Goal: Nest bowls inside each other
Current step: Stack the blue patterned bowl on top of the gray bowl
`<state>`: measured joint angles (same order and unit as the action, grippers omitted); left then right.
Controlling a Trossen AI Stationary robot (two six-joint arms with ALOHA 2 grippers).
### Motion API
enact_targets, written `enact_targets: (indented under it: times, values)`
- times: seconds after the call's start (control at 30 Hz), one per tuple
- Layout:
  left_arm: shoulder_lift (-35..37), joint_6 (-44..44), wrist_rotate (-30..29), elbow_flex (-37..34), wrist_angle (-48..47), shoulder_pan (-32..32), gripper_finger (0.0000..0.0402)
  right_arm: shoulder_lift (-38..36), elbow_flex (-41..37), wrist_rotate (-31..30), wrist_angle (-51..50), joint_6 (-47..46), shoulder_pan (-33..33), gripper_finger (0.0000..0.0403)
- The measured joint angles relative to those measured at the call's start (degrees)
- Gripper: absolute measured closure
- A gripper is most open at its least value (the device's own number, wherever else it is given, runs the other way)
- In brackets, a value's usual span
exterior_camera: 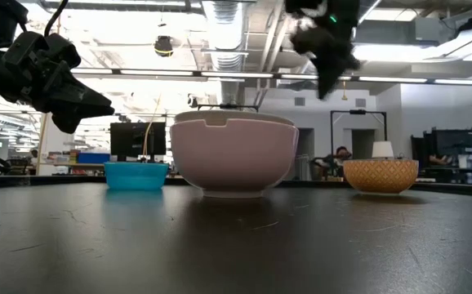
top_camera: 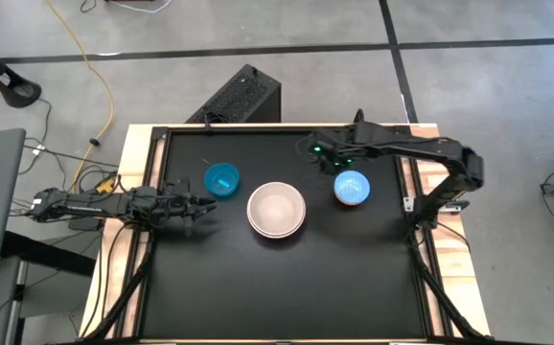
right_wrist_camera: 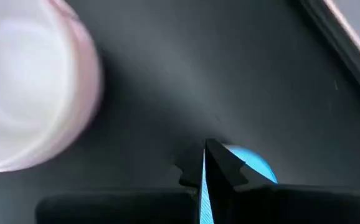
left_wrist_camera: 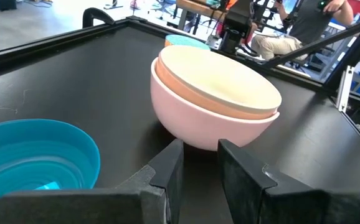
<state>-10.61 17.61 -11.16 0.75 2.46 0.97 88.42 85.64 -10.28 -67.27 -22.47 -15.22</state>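
Observation:
A pink large bowl stands on its base mid-table with a cream-white bowl nested in it. A small teal bowl stands to its left. A small light-blue bowl with a reddish outside stands on the table to its right. My right gripper hangs high above the table, just far-left of that bowl, pointing steeply down, shut and holding nothing. My left gripper hovers level near the left edge, open, facing the pink bowl.
The black tabletop has a raised frame and wooden side rails. A black box stands on the floor past the far edge. Cables trail at the left. The near half of the table holds no objects.

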Motion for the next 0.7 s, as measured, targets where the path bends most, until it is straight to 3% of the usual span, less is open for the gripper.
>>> enact_targets:
  times: [0.27,0.5,0.7]
  values:
    - [0.0,0.0,0.0,0.0,0.0,0.0,0.0313,-11.5,-22.8,1.2,3.6,-7.4,-3.2,0.0310]
    - [0.0,0.0,0.0,0.0,0.0,0.0,0.0313,-18.3,-32.3,1.4,4.8,-11.5,-6.9,0.0244]
    - [0.0,0.1,0.0,0.0,0.0,0.0,0.0313,-18.6,-37.9,4.1,9.2,-12.2,-10.4,0.0212]
